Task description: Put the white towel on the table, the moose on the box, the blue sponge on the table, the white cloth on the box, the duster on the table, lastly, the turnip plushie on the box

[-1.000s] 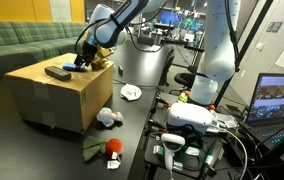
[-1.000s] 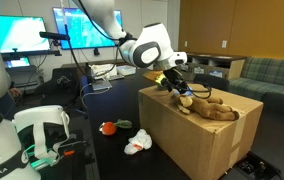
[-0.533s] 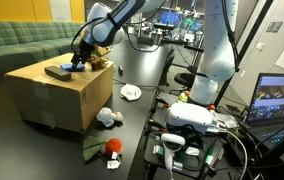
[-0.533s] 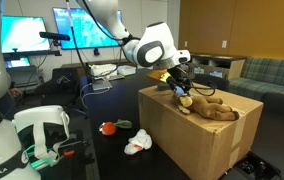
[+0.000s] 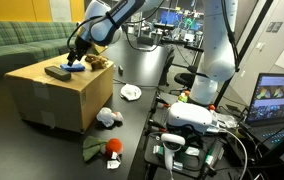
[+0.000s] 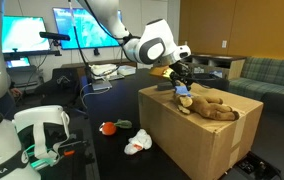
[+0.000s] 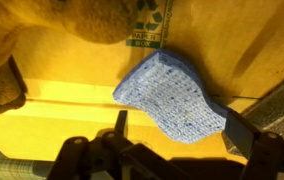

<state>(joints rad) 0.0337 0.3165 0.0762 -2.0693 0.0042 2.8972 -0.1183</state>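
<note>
The blue sponge (image 7: pixel 172 95) lies on the box (image 5: pixel 52 100) and fills the wrist view, its near end reaching in between the spread jaws. My gripper (image 7: pixel 182 128) hangs open just above it, holding nothing; it also shows in both exterior views (image 5: pixel 77 58) (image 6: pixel 182 76). The moose (image 6: pixel 210 106) lies on the box top beside the sponge (image 5: pixel 74 67). The black duster (image 5: pixel 57 72) rests on the box top too. On the table (image 5: pixel 132 125) lie the white towel (image 5: pixel 131 92), the white cloth (image 5: pixel 107 118) and the turnip plushie (image 5: pixel 104 148).
A green sofa (image 5: pixel 17 45) stands behind the box. A grey cylinder (image 5: pixel 142 62) and the white robot base (image 5: pixel 217 50) are beside the towel. A laptop (image 5: pixel 282 100) and a white device with cables (image 5: pixel 187 125) crowd the table's near end.
The gripper has shifted a little sideways and up, still over the blue sponge, staying open. The objects have not moved.
</note>
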